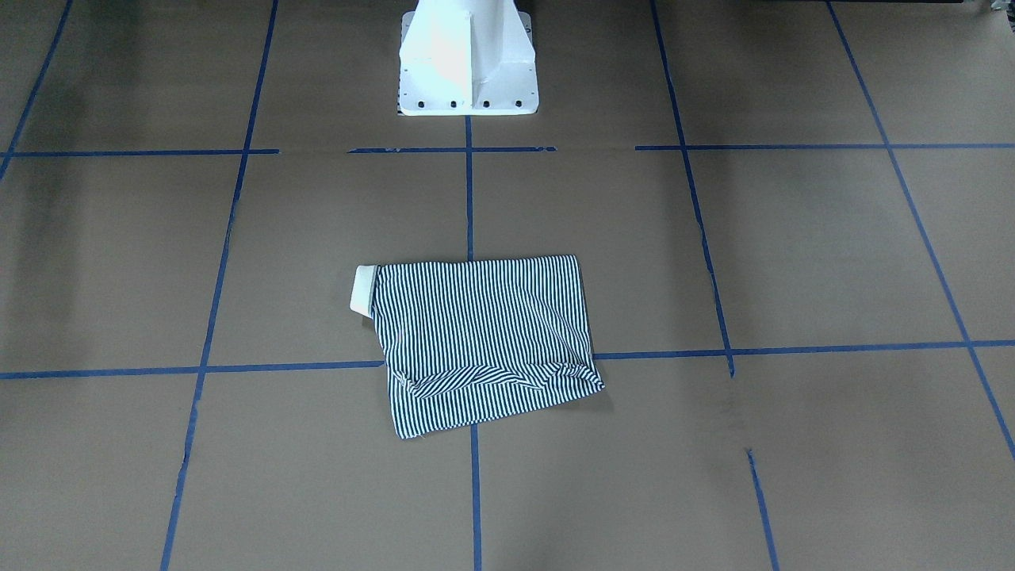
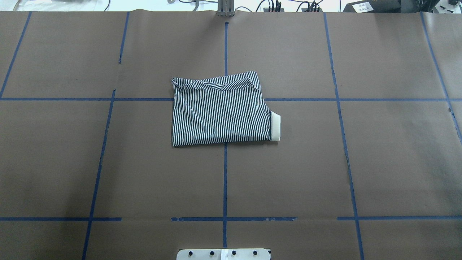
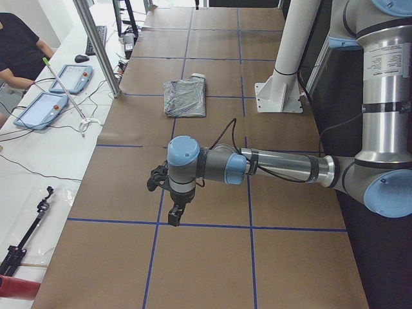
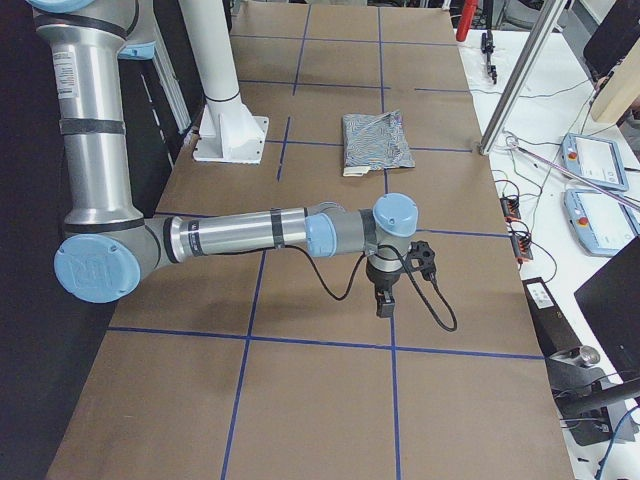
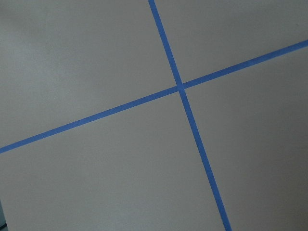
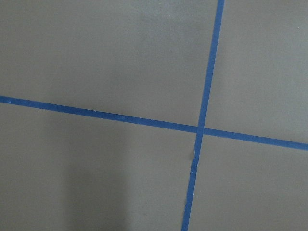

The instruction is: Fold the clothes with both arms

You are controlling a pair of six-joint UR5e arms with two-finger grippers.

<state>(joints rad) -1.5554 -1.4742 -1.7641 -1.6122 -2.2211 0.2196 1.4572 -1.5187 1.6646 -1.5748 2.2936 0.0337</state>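
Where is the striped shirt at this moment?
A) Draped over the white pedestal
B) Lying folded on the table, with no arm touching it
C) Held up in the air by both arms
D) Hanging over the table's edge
B: the shirt lies folded flat on the table, while the left arm and the right arm hover over bare table well away from it.

Bright, even light comes from above. The white base [image 1: 468,55] glares and washes out. The striped shirt [image 2: 220,112] looks sharp, with a thin shadow at its edge. Soft dark patches lie on the table [image 1: 79,238]. Wrist views look dimmer.
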